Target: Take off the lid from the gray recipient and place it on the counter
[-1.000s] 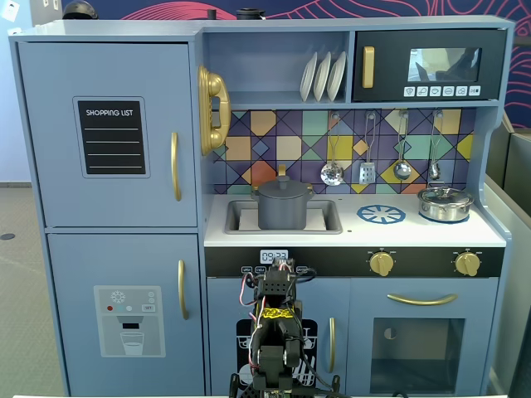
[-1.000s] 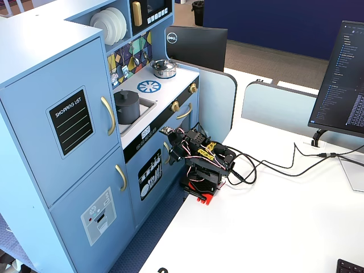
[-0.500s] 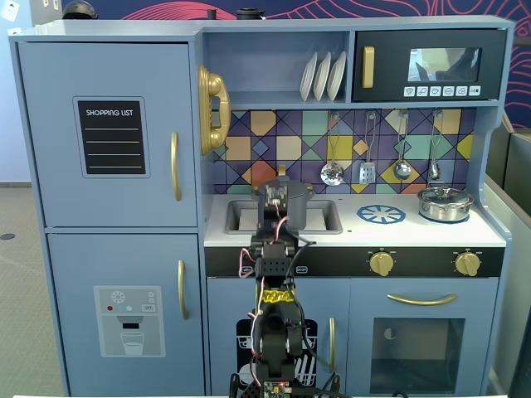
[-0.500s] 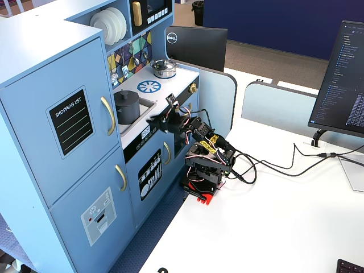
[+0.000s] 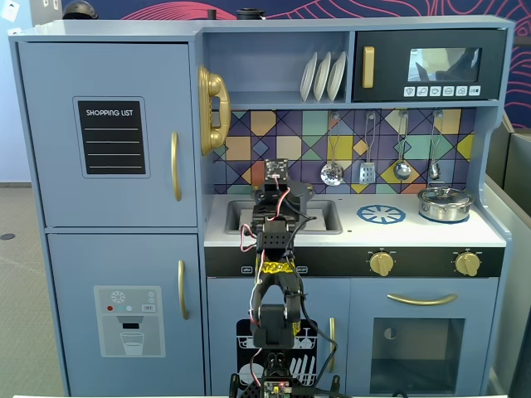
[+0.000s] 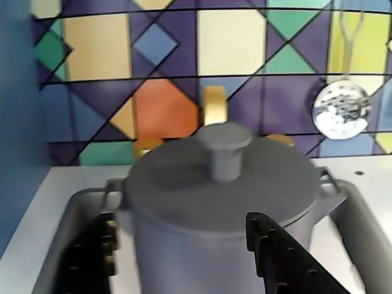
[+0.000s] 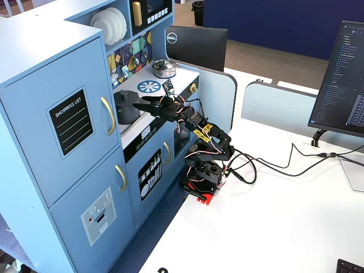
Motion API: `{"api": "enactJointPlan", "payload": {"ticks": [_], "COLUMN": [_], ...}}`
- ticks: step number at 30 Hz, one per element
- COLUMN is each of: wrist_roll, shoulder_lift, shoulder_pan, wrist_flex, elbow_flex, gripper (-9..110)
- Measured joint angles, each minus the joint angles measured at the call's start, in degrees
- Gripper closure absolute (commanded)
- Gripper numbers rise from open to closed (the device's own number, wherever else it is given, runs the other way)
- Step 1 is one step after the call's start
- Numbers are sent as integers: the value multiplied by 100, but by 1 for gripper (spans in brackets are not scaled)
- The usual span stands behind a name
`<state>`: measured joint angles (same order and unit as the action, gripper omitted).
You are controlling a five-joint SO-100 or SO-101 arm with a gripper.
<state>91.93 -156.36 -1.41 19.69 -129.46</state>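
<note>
The lid (image 6: 223, 177) sits flat on the gray recipient (image 6: 202, 245), its small central knob upright, and the pot stands in the inset sink (image 6: 67, 233) of the counter (image 5: 357, 235). In the wrist view the pot fills the lower middle, with a side handle showing at each edge of its rim. The gripper (image 6: 184, 257) is spread wide: one dark finger lies low at the left of the pot and the other at the lower right, both below the lid and to either side of the pot's body, holding nothing. In a fixed view from the side the arm (image 7: 199, 136) reaches from its base on the white surface (image 7: 273, 222) toward the pot (image 7: 126, 106), with the fingertips close to its side. The front fixed view hides the pot behind the arm (image 5: 274, 249). Farther right on the counter are the blue burner ring (image 5: 381, 215) and a shiny silver pot (image 5: 445, 203) with its own lid. Utensils (image 5: 332, 172) hang on the tiled backsplash.
</note>
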Motion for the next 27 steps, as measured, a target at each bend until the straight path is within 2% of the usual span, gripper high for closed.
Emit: {"api": "enactJointPlan", "payload": {"ticks": [11, 27], "wrist_roll": [0, 0], "shoulder_lift": [1081, 2962], "shoulder_pan": [-167, -211], "wrist_flex": [-18, -888], "elbow_flex": [659, 1600], "gripper": [79, 82]}}
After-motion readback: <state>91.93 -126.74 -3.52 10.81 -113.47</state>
